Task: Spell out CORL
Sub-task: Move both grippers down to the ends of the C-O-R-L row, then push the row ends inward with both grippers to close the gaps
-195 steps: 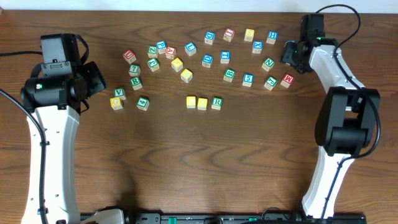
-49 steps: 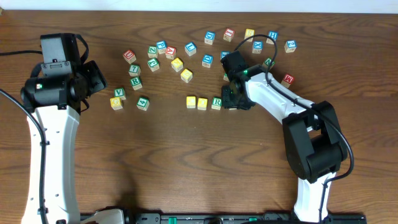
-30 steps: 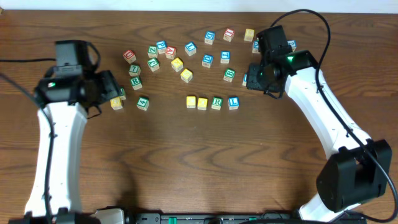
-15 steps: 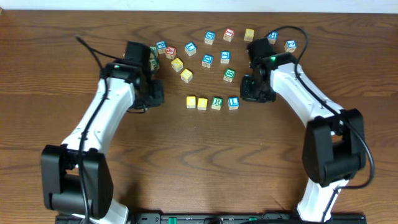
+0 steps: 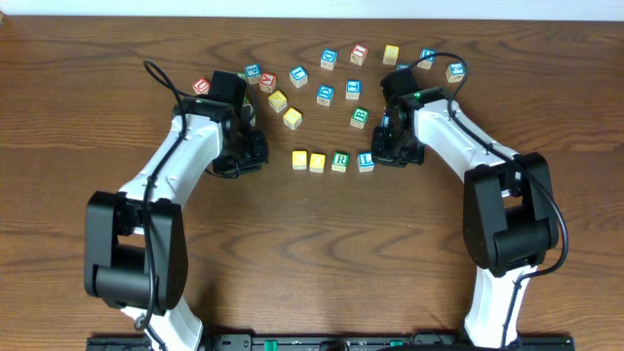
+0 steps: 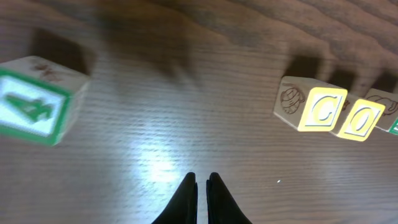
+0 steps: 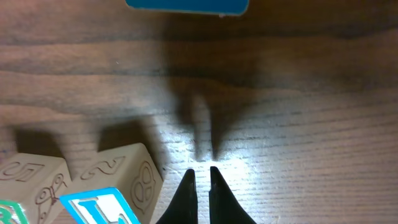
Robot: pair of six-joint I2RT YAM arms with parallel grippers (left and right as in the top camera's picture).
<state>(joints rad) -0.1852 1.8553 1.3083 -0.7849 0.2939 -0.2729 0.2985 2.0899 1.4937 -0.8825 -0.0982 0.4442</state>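
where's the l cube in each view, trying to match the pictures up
Overhead: L cube sits mid-table, just right of the R cube.
Left wrist: not in it; the two yellow row cubes show, and the R cube, cut by the right edge.
Right wrist: L cube at bottom left, R cube on its left.
Shared landmark: the R cube, in all three.

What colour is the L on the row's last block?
Blue. The L block shows best in the right wrist view.

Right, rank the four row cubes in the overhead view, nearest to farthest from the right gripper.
1. L cube, right end of the row, beside the right gripper.
2. R cube, next leftward.
3. Right-hand yellow cube.
4. Left-end yellow cube.
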